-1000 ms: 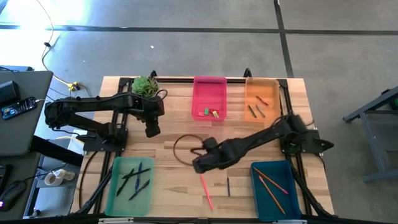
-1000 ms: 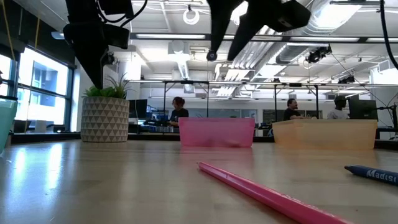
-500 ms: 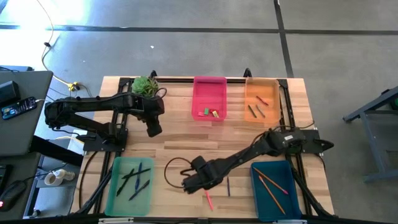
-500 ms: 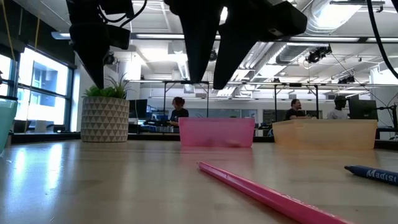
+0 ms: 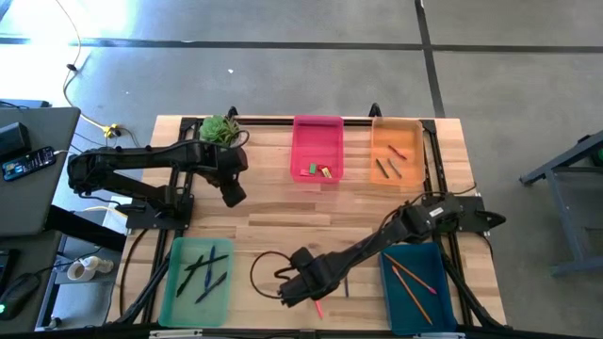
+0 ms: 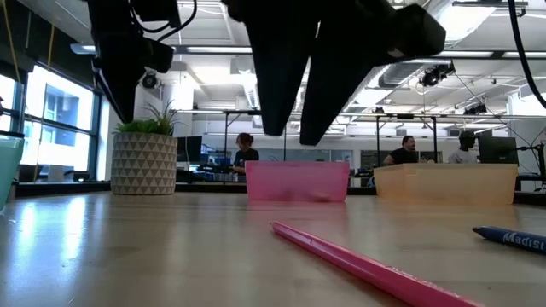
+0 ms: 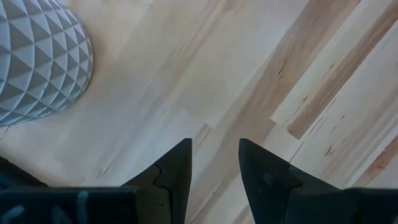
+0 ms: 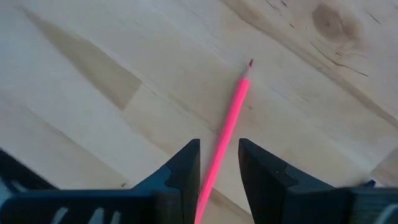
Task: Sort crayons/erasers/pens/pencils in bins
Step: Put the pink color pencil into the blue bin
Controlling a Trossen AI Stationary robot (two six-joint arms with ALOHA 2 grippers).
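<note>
Right end effector (image 8: 217, 163) open, empty, astride pencil (image 8: 231, 112) — long, thin, pink, sharpened tip, flat on table (image 8: 93, 93)

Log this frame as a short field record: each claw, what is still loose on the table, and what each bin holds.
right claw: open, above the table, straddling the pink pencil; nothing held
left claw: open, empty, over bare table near the plant pot
loose on table: pink pencil, one dark crayon
pink bin: small erasers
orange bin: short crayons
light green bin: dark pens
teal bin: orange pencils
</note>
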